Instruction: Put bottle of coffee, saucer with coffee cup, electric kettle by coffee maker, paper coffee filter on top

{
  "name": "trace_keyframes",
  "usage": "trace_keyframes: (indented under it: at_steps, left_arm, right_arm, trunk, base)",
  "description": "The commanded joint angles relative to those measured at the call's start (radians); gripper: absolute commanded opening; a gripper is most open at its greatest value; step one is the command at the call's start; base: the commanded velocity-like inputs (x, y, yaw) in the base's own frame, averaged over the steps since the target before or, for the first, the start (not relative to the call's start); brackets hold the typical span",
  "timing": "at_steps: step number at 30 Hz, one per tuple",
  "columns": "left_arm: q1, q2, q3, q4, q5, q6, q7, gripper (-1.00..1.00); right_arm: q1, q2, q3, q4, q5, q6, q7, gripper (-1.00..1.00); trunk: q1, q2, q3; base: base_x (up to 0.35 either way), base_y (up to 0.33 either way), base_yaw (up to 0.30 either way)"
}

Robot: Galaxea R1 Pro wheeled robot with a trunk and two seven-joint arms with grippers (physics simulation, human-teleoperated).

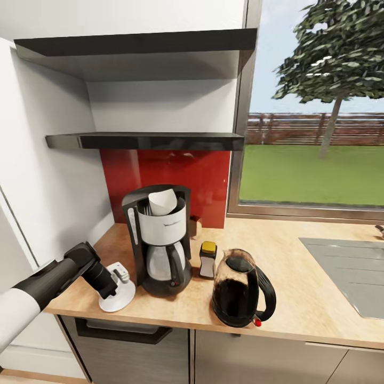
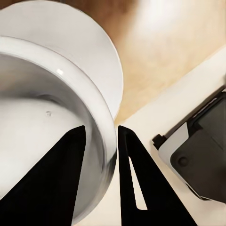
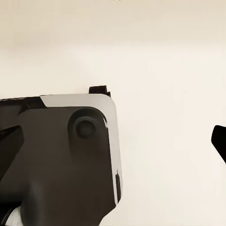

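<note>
The left pincer [image 2: 101,165] had its two dark fingers [image 2: 56,183] closed on the rim of the white coffee cup [image 2: 42,117], one finger inside the cup and one outside. The cup sat over the round white saucer [image 1: 118,300], which lay on the wooden table [image 1: 298,288] just to the left of the coffee maker [image 1: 160,240]. A white paper filter [image 1: 162,201] stuck up from the top of the coffee maker. The small bottle of coffee [image 1: 207,260] with a yellow lid stood just to the right of the coffee maker. The dark electric kettle [image 1: 240,288] stood near it too, further right and closer to the table's front edge. I could not tell how the right pincer stood.
</note>
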Motion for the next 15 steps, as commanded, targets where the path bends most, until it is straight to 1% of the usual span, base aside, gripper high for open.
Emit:
trace_keyframes:
  at_steps: [1,15]
  left_arm:
    - [0.0,0.0,-0.001,-0.001,-0.012,0.003,-0.009,-1.0]
    - [-0.005,-0.002,0.0,-0.001,-0.007,0.005,-0.01,-1.0]
  right_arm:
    - [0.0,0.0,0.008,0.001,-0.011,-0.002,0.004,1.0]
    - [0.0,0.0,0.008,0.001,-0.011,-0.002,0.004,1.0]
  trunk:
    - [0.001,-0.001,-0.001]
    - [0.001,-0.001,-0.001]
  base:
    - [0.047,-0.029,0.0]
    - [0.006,-0.004,0.0]
